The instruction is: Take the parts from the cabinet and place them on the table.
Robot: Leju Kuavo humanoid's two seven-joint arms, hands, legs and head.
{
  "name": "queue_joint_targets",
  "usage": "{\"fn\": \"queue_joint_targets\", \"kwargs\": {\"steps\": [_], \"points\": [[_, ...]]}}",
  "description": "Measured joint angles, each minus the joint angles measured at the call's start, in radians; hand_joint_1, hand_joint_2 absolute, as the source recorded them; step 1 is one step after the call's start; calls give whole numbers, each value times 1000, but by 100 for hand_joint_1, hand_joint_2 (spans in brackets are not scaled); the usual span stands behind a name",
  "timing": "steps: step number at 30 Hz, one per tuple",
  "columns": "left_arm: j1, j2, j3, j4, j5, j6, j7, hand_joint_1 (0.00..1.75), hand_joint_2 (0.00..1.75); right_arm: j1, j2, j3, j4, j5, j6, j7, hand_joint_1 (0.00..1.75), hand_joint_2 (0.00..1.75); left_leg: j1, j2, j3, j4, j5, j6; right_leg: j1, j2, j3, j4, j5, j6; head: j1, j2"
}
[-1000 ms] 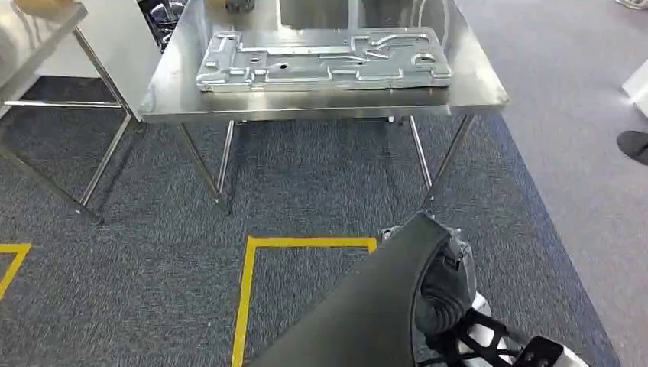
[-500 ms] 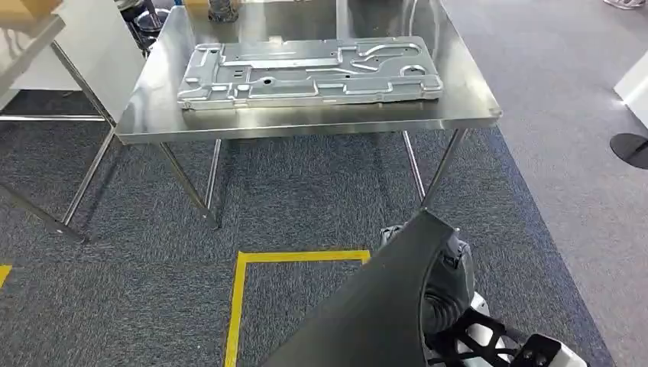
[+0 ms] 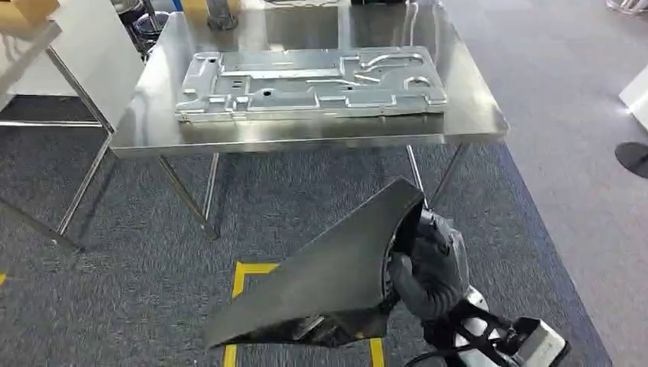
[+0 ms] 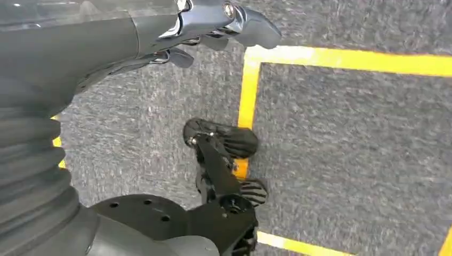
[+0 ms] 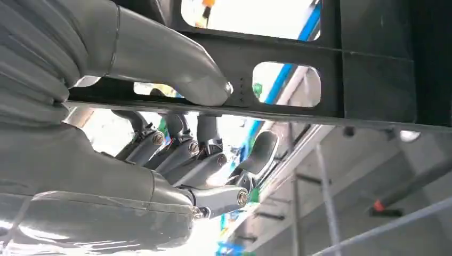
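Observation:
A large dark curved panel (image 3: 328,275) hangs low in the head view, tilted, in front of the steel table (image 3: 466,122). My right hand (image 3: 432,267) grips the panel's right edge. In the right wrist view the thumb (image 5: 170,64) presses on the dark panel's (image 5: 373,80) slotted bar, with the fingers (image 5: 181,154) curled under it. A silver stamped metal plate (image 3: 306,80) lies flat on the table's middle. My left hand (image 4: 213,26) hangs over the carpet with its fingers apart and nothing in them.
A second steel table (image 3: 30,38) and a white board (image 3: 99,53) stand at the left. Yellow tape (image 3: 248,269) marks the grey carpet. A black round base (image 3: 633,157) sits on the floor at the right. Thin table legs (image 3: 191,191) stand ahead.
The whole view has shifted as the camera moved. The dark panel has risen and swung left, so more of it shows, still held by my right hand.

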Motion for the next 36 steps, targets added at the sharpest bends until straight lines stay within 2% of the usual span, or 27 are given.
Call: {"fn": "queue_joint_targets", "kwargs": {"steps": [2,3,4,5,6,7,8,9,11,12,13,14,16,18,19,22,23,24,25,27,28,29,30,31,33,34,36], "points": [[-2,1,6,0,0,-1,0,0,175,-3,1,0,5,6,-13,7,175,175,2,2,2,7,-9,-9,-3,0,20,-5,-3,-13,0,0],[-3,-1,9,0,0,-1,0,0,175,-7,0,0,8,8,-14,7,175,175,3,6,-8,41,-19,-12,-3,-2,30,-7,-8,-20,-2,0],[-4,-2,10,0,-2,-2,0,0,175,-14,0,-1,11,9,-16,7,175,175,5,8,-40,101,-44,-16,-3,-2,34,-7,-13,-23,-10,0],[-5,-2,11,0,-2,-2,0,0,175,-22,0,-1,15,10,-19,8,175,175,7,9,-94,190,-81,-23,-1,-2,39,-7,-18,-25,-7,0],[-4,-2,13,0,-2,-2,0,0,175,-27,0,-1,18,12,-24,10,175,175,7,9,-140,259,-108,-24,0,-2,42,-7,-23,-26,-8,0],[-2,-2,15,0,-2,-2,0,0,175,-29,0,-1,21,15,-27,16,175,175,8,9,-178,307,-123,-24,1,-2,48,-6,-29,-27,-8,0],[0,-2,17,0,-2,-2,0,0,175,-31,0,-1,24,17,-32,21,175,175,8,9,-193,308,-111,-21,2,-1,55,-6,-35,-26,-7,0],[2,-2,18,0,-2,-2,0,0,175,-33,0,-1,27,23,-38,27,175,175,8,9,-188,268,-75,-17,2,0,65,-6,-42,-25,-8,0],[2,-2,23,0,-2,-2,0,0,175,-40,0,0,27,37,-49,29,175,175,7,9,-132,95,48,-6,4,-1,91,-7,-59,-22,-8,0],[3,-2,27,0,-2,-2,0,0,175,-44,0,2,27,42,-50,29,175,175,2,12,-111,20,92,3,4,-2,98,-10,-67,-19,-8,0],[2,-1,31,0,-2,-2,1,0,175,-47,0,3,28,43,-51,30,175,175,-5,13,-117,26,54,4,6,-2,102,-10,-68,-13,-4,0],[-1,-2,34,0,-3,-3,1,0,175,-48,0,4,28,43,-52,31,175,175,-7,12,-115,20,46,9,4,0,99,-15,-71,-5,-8,0],[5,0,36,0,-6,-3,1,0,175,-48,0,8,27,46,-52,33,175,175,-8,10,-103,2,71,23,5,0,110,-3,-55,11,-5,0],[4,-1,36,0,-8,-4,1,0,175,-59,0,10,24,51,-55,29,175,175,2,10,-69,-10,75,29,3,0,108,28,-75,19,-4,0],[2,-1,36,0,-10,-5,1,0,175,-67,0,12,21,59,-62,26,175,175,2,10,-66,-11,71,35,3,-1,81,78,-93,20,2,0],[0,-1,37,0,-14,-9,0,0,175,-67,0,15,6,115,-104,15,175,175,0,8,-60,-10,57,40,1,-1,-59,284,-185,26,4,0],[0,-1,38,0,-14,-10,-1,0,175,-63,-2,18,-5,136,-118,10,175,175,0,7,-54,-9,51,39,0,-1,-83,300,-178,28,4,0],[1,-1,40,0,-15,-11,-1,0,175,-63,-2,21,-15,150,-127,8,175,175,0,6,-45,-9,44,37,0,-1,-81,266,-144,29,4,0],[3,-1,41,0,-15,-11,0,0,175,-63,-2,25,-26,167,-138,8,175,175,0,6,-34,-9,37,35,0,-1,-60,197,-91,29,3,0],[2,-2,44,0,-15,-11,0,0,175,-63,-4,34,-52,204,-160,9,175,175,0,6,-13,-9,20,28,1,-2,4,17,27,21,4,0],[1,-4,46,0,-15,-11,1,0,175,-64,-6,38,-59,214,-169,10,175,175,-3,6,-6,-7,14,22,8,-3,7,3,-9,14,1,0],[-3,-4,50,0,-15,-11,2,0,175,-65,-8,42,-69,223,-174,13,175,175,-2,5,-12,-9,11,15,10,-3,7,-1,-20,7,0,0],[-6,-4,52,0,-15,-11,2,0,175,-65,-10,45,-77,225,-176,15,175,175,-2,7,-12,-12,6,8,10,-2,8,-6,0,1,0,0],[-4,-4,55,0,-15,-11,4,0,175,-66,-12,48,-86,228,-181,18,175,175,-4,7,-6,2,12,2,10,-1,10,-8,-1,-5,-1,0],[-5,-4,61,0,-15,-11,8,0,175,-69,-17,56,-100,230,-194,27,175,175,0,8,-6,24,-1,-10,3,-1,35,-15,-7,-17,1,0],[-6,-6,61,0,-16,-11,9,0,175,-76,-21,59,-105,230,-199,28,175,175,1,10,-28,73,-16,-14,2,-1,43,-15,-12,-22,-9,0],[-8,-6,61,0,-19,-9,14,0,175,-89,-25,64,-109,229,-210,36,175,175,7,10,-120,221,-80,-22,2,-2,51,-15,-23,-25,-10,0]]}}
